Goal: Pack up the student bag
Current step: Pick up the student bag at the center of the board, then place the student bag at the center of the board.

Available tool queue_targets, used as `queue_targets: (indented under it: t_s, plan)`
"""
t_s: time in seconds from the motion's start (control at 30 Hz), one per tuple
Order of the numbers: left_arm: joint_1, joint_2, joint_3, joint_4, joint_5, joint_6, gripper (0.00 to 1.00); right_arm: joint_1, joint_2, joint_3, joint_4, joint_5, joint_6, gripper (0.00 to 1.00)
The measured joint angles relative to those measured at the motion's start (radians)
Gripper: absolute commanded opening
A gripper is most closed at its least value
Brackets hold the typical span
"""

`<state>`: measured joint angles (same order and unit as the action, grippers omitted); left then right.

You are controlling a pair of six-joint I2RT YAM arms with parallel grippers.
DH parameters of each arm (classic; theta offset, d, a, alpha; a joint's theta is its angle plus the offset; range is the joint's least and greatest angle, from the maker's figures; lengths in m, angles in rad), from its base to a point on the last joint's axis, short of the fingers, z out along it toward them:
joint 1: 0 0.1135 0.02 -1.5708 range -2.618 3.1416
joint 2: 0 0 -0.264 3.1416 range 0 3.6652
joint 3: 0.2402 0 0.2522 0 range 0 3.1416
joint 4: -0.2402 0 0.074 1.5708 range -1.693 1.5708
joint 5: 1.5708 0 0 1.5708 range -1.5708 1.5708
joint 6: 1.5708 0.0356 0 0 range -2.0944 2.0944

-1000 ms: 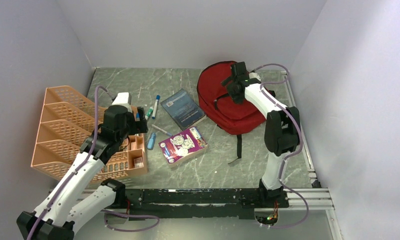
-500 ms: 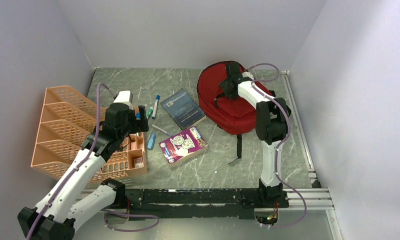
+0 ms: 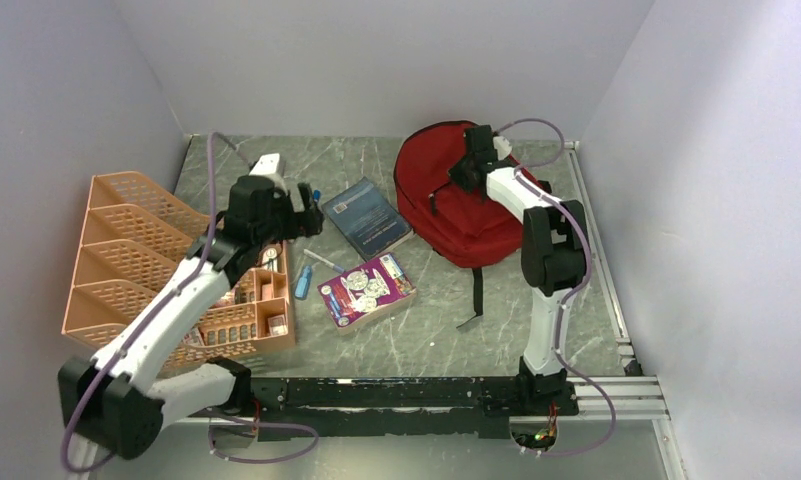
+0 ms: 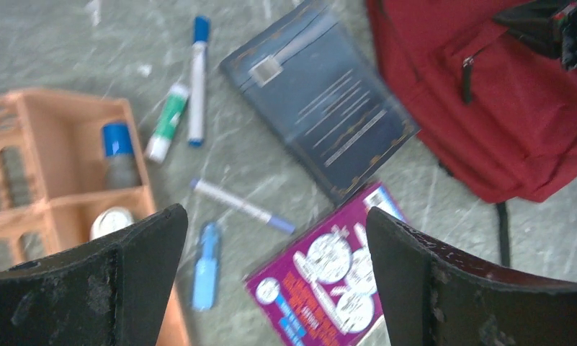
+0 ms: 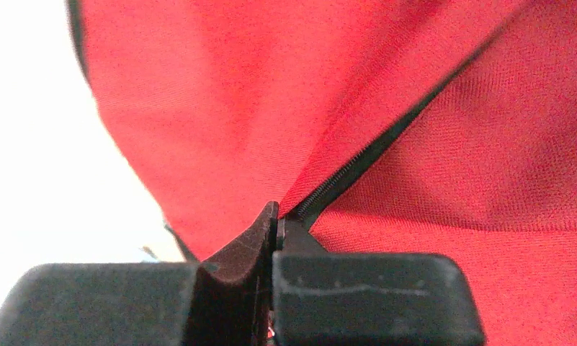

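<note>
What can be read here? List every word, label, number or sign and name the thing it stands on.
No text is legible, so nothing can be quoted.
On the dark blue book: a pale label and lines of cover print, too blurred to read.
On the purple book: cover print beside round pictures, too blurred to read.
On the blue-capped marker: no readable marking.
On the red backpack: no print shows.

The left arm (image 3: 171, 305) rises from its base at the near left, elbow bent, forearm angling forward and inward. The left tool (image 4: 274, 216) hangs in the air, tipped downward, its 2 fingers spread wide with nothing between them. The right arm (image 3: 553, 250) stands tall, then folds at the elbow toward the far side. The right tool (image 5: 276, 220) has its 2 fingers pinched tight on a zipper seam of the student bag (image 3: 421, 165).
</note>
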<state>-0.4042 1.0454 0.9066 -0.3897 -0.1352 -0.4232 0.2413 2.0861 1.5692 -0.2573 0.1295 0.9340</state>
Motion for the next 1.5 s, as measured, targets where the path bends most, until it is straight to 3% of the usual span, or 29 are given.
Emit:
queue_targets:
  t_s: [0.3,0.57,0.77,0.93,1.23,1.5]
  plan:
    - [-0.001,0.399,0.364,0.161,0.139,-0.001,0.98,-0.002,-0.27,-0.139,0.094,-0.089,-0.17,0.0]
    - [0.015,0.565,0.534,0.192,0.238,0.027,0.98,-0.002,-0.475,-0.208,0.113,-0.145,-0.269,0.0]
    - [0.087,0.55,0.513,0.2,0.311,0.025,0.98,0.003,-0.631,-0.251,0.087,-0.194,-0.33,0.0]
    - [0.145,0.438,0.417,0.187,0.326,0.022,0.98,0.004,-0.739,-0.272,0.045,-0.246,-0.385,0.0]
    - [0.158,0.188,0.307,0.16,0.314,0.026,0.98,0.089,-0.7,-0.217,-0.109,-0.401,-0.573,0.0]
    - [0.158,0.219,0.237,0.172,0.351,0.003,0.98,0.24,-0.711,-0.195,-0.26,-0.388,-0.793,0.0]
